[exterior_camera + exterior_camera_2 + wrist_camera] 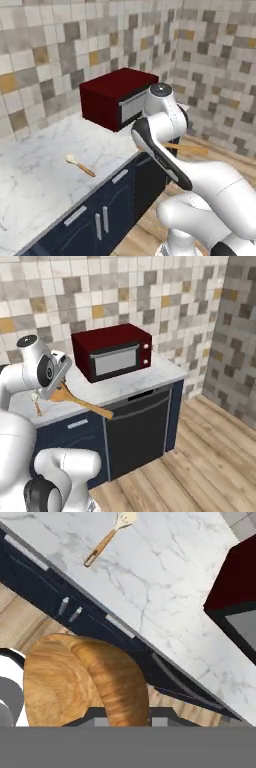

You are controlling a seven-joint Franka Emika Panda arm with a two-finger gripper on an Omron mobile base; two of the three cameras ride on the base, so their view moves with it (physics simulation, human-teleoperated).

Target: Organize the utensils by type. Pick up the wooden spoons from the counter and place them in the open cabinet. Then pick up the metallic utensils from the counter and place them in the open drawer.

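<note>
We are seeing a white, grey-veined counter (45, 170), a dark red microwave (112, 351), and an orange-brown wooden spoon (85, 682).

A dark red microwave (112, 354) sits toward the back by the tiled wall, its grey glass door (114, 361) facing outward with a pale handle bar along the top edge and two small round knobs (145, 354) on the right of its front; behind it runs a backsplash (45, 55) of small square tiles — greys, beiges and a few ochre ones; the same tiling covers the side wall (235, 346) at the right; below, a black dishwasher front (137, 431) stands between navy panels; the floor (200, 461) is light wooden planks laid diagonally — bare wherever it shows.
</note>
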